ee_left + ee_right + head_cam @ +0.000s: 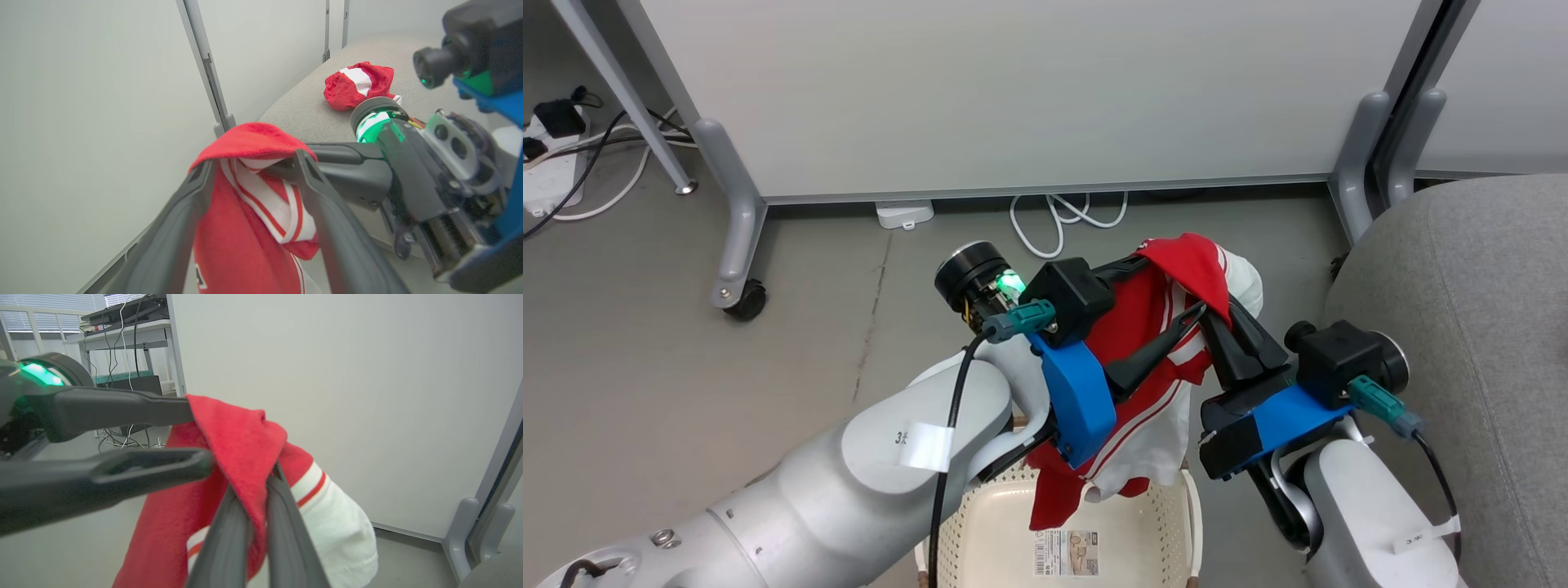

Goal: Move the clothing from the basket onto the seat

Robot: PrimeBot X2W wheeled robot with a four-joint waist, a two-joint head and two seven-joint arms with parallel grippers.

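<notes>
1. The left gripper (253, 163) has its fingers spread wide and clamps nothing; one red jersey (1143, 327) drapes over one tip.
2. One basket (996, 531) sits near, beneath the jersey's hanging hem.
3. The right gripper (255, 486) is pinched onto the jersey.
4. The seat (1462, 327) is at right. The left wrist view shows a second red garment (359, 83) lying on it, with bare cushion around.

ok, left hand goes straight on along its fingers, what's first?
The clothing draped over the left hand, then fingers of the right hand crossing just behind; depth there is unclear.
</notes>
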